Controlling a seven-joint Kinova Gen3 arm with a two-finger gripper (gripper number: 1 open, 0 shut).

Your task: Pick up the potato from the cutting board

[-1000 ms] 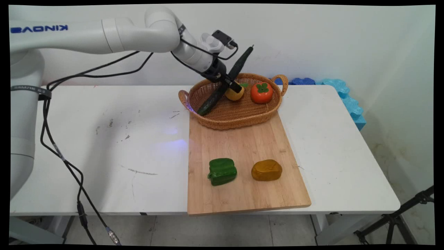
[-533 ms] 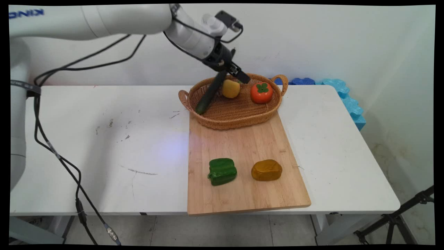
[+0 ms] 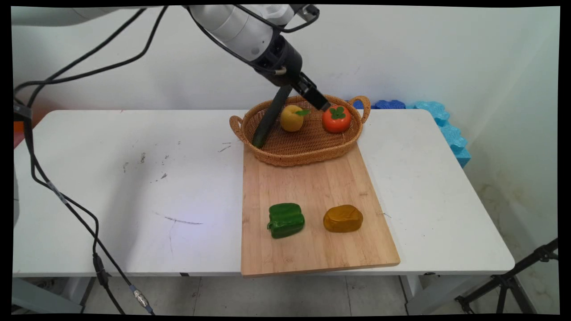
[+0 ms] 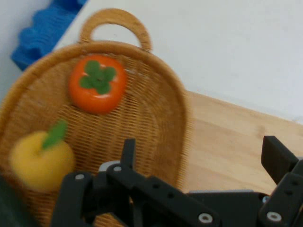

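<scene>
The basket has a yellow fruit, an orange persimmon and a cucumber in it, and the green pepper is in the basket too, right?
Not quite. The green pepper isn't in the basket; it lies on the wooden board, beside a brown lump, as the main view shows. The yellow fruit, the persimmon and the cucumber are in the basket.

No legible text, label, brand, number or sign appeared in either view, whether on the objects, the table or the wall
</scene>
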